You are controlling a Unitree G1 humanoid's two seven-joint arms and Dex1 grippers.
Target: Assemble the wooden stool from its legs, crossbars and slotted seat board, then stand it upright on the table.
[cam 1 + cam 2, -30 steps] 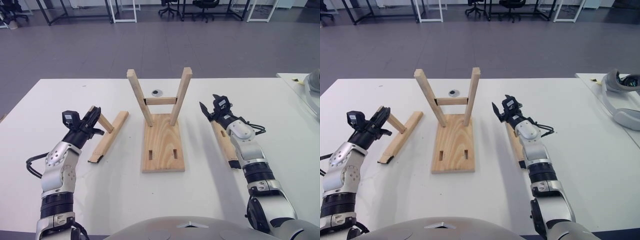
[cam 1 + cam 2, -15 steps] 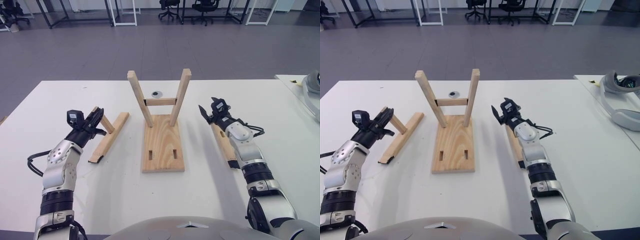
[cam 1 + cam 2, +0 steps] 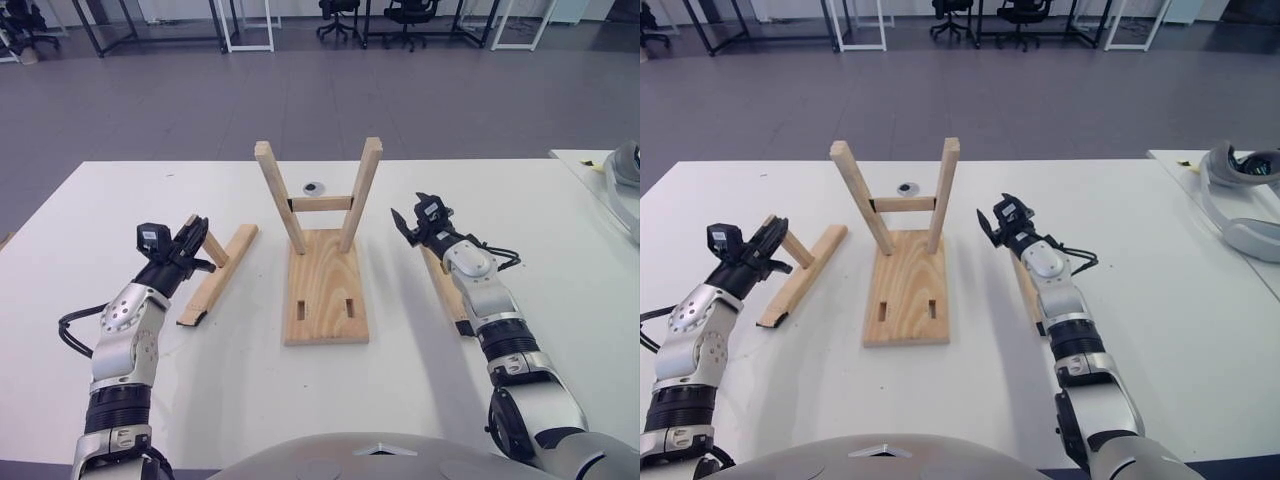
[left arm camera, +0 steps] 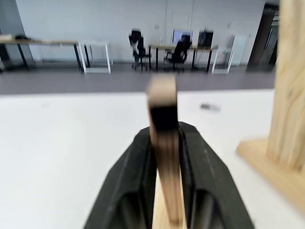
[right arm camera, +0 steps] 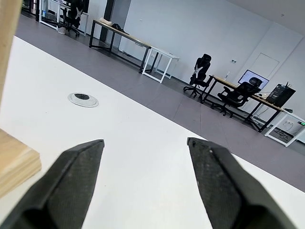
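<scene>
My left fingers [image 4: 133, 171] are clamped on a crossbar standing up from a leg left of the seat board [image 3: 325, 300]; my right fingers [image 5: 71, 181] gape empty near what looks like a spare leg [image 3: 447, 290] on the table [image 3: 120, 200].

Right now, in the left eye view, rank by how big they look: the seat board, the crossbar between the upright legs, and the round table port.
Largest: seat board.
Next: crossbar.
Smallest: round table port, though it lies farthest from the camera.
</scene>
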